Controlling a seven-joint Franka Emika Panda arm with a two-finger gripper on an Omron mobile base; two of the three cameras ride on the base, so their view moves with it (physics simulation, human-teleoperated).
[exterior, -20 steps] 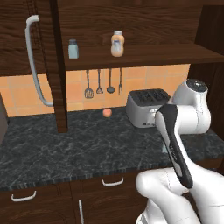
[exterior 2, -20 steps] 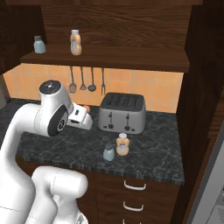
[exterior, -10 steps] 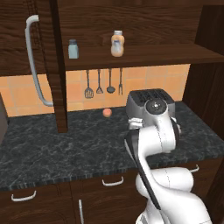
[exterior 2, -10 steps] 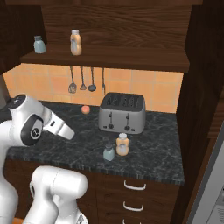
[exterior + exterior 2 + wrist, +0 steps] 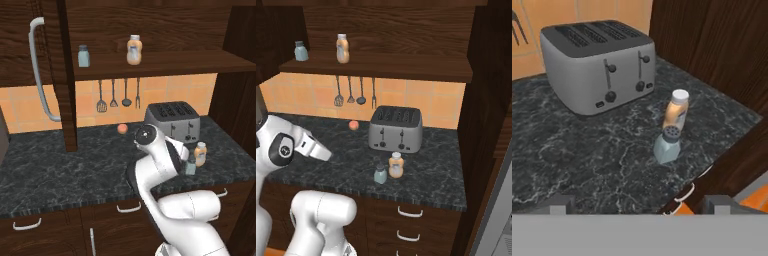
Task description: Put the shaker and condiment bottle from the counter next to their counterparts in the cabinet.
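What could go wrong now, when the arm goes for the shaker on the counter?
1. The shaker stands right beside the condiment bottle, near the counter's front edge; a finger may knock the bottle over or off.
2. The toaster is close behind them, so a deep approach may bump it.
3. The cabinet shelf is high; lifting carelessly risks hitting it.

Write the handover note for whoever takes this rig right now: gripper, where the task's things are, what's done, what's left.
Gripper: holds nothing; its tips sit wide apart at the bottom of the hand view, aimed at the counter pair.
Shaker and condiment bottle: upright, side by side on the counter in front of the toaster, near the front edge.
Counterparts: second shaker and second bottle on the cabinet shelf, apart from each other.
Done: nothing moved yet.
Left: grasp each counter item and set it beside its match on the shelf.
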